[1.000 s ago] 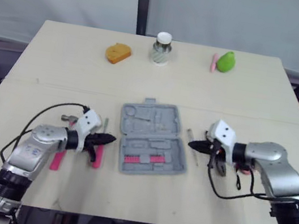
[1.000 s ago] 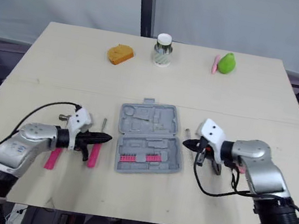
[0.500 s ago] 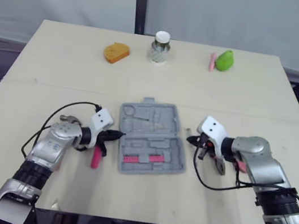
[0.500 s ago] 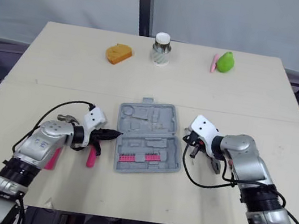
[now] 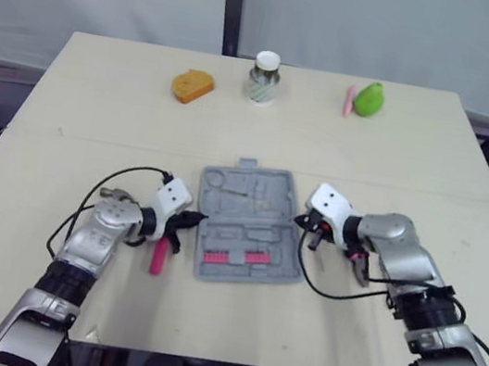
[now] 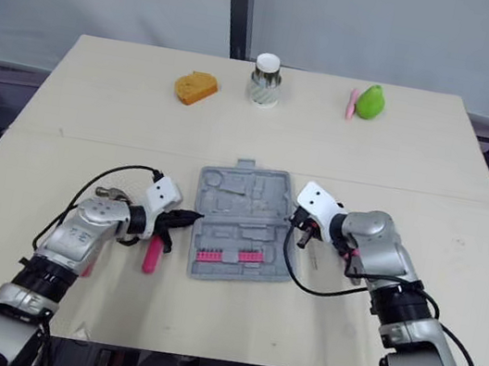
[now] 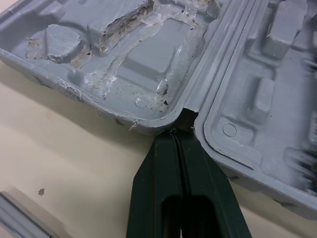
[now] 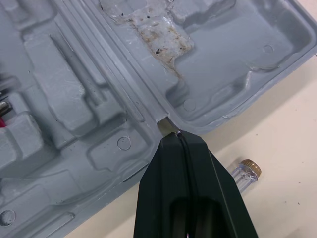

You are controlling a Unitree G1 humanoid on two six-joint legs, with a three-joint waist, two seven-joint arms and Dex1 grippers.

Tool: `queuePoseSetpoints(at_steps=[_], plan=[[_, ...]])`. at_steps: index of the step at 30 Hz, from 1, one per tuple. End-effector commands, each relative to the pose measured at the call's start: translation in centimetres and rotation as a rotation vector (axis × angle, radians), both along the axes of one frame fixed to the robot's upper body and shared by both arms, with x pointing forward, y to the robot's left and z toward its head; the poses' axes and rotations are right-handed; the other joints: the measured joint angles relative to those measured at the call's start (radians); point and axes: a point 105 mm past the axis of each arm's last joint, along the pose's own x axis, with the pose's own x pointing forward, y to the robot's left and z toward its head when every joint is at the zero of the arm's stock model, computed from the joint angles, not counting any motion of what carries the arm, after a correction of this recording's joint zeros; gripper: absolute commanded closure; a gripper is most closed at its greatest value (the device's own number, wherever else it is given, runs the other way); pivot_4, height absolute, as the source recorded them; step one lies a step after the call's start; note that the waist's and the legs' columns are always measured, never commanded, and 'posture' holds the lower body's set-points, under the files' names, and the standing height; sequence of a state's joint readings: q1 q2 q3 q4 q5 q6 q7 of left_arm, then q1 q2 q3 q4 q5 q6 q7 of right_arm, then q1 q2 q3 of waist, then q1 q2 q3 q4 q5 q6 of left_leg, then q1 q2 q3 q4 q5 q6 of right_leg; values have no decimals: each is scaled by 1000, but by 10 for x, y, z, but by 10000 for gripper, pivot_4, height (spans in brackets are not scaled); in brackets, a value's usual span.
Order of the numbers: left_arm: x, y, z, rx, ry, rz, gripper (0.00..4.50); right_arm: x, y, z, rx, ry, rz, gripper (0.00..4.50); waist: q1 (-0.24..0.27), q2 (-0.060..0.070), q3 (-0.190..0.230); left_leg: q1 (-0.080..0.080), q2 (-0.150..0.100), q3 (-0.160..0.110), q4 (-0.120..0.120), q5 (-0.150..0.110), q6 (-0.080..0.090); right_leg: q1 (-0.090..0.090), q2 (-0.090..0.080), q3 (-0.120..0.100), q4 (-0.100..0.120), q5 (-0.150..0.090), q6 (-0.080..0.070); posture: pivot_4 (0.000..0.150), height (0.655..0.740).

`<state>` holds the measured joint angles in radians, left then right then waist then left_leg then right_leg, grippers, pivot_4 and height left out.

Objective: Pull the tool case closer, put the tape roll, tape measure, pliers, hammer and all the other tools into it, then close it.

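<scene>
Two grippers flank the open grey tool case (image 5: 246,204), which lies in the middle of the bench (image 5: 97,111) in the head views. The left gripper (image 5: 194,221) points at the case's left edge on the hinge line and the right gripper (image 5: 300,221) at its right edge, each with fingers pressed together. A pink-handled tool (image 5: 158,257) lies just beside the left gripper, red-handled pliers (image 5: 362,269) lie partly under the right arm, and a row of pink bits (image 5: 234,258) sits in the case's near half. Along the far edge stand an orange-brown bread slice (image 5: 192,86), a white-topped cylinder (image 5: 264,77) and a green object (image 5: 368,99), all well apart from the case. In the left wrist view the joined fingertips meet the notch in the rim where the two moulded halves join. In the right wrist view the joined fingertips meet the matching notch, with a clear-handled screwdriver (image 8: 241,172) on the bench just beside them.
</scene>
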<state>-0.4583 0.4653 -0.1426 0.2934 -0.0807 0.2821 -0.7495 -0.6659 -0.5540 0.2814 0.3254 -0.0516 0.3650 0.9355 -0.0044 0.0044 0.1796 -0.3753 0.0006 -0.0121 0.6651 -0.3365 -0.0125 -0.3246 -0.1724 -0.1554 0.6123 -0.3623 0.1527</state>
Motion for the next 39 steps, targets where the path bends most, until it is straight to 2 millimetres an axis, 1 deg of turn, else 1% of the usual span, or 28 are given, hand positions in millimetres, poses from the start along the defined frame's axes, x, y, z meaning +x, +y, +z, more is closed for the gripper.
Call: queuePoseSetpoints(at_steps=[1, 8, 11, 15, 18, 20, 27, 30, 36, 39], plan=[[3, -9, 9, -27, -41, -21, 45000, 3, 10, 8, 5, -41, 35, 44680, 0, 0, 0, 0, 0, 0, 0, 0, 0, 0, 0, 0, 0, 0, 0, 1500, 7400], [2, -14, 11, -30, -44, -32, 45000, 1, 17, 3, 23, -18, 58, 44680, 0, 0, 0, 0, 0, 0, 0, 0, 0, 0, 0, 0, 0, 0, 0, 1500, 7400], [0, -14, 12, -28, -39, -49, 45000, -6, 22, -1, 40, 10, 87, 44680, 0, 0, 0, 0, 0, 0, 0, 0, 0, 0, 0, 0, 0, 0, 0, 1500, 7400], [-12, -17, 6, 3, -8, -116, 45000, -17, 26, -4, 78, 43, 115, 44680, -1, 0, 0, 0, 0, 0, 0, 0, 0, 0, 0, 0, 1, 0, 0, 1500, 7400], [-26, -20, 6, 1, 24, -187, 45000, -29, 26, -6, 114, 71, 137, 44680, 0, 0, 0, 0, 0, 0, 0, 0, 0, 0, 0, 0, 1, 0, 0, 1500, 7400], [-35, -21, 7, 6, 44, -227, 45000, -42, 28, -6, 150, 102, 167, 44680, 2, 0, 0, 0, 0, 0, 0, 0, 0, 0, 0, 0, 1, 0, 0, 1500, 7400], [-60, -18, 2, 68, 109, -307, 45000, -75, 29, -8, 172, 167, 208, 44680, 3, 0, 0, 0, 0, 0, 0, 0, 0, 0, 0, 1, 0, 0, 0, 1500, 7400], [-70, -17, -2, 83, 139, -321, 45000, -85, 27, -10, 174, 192, 203, 44680, 4, 0, 0, 0, 0, 0, 0, 0, 0, 0, 0, 2, 0, 0, 0, 1500, 7400], [-94, -13, -21, 105, 221, -337, 45000, -109, 23, -17, 189, 252, 174, 44680, 6, 0, 0, 1, 0, 0, -1, 0, 0, 0, 0, 4, 0, 0, 0, 1500, 7400], [-100, -13, -25, 102, 239, -335, 45000, -117, 20, -18, 190, 269, 160, 44680, 8, 0, 0, 1, 0, 1, 0, 0, 0, 0, 0, 5, 0, 0, 0, 1500, 7400]])
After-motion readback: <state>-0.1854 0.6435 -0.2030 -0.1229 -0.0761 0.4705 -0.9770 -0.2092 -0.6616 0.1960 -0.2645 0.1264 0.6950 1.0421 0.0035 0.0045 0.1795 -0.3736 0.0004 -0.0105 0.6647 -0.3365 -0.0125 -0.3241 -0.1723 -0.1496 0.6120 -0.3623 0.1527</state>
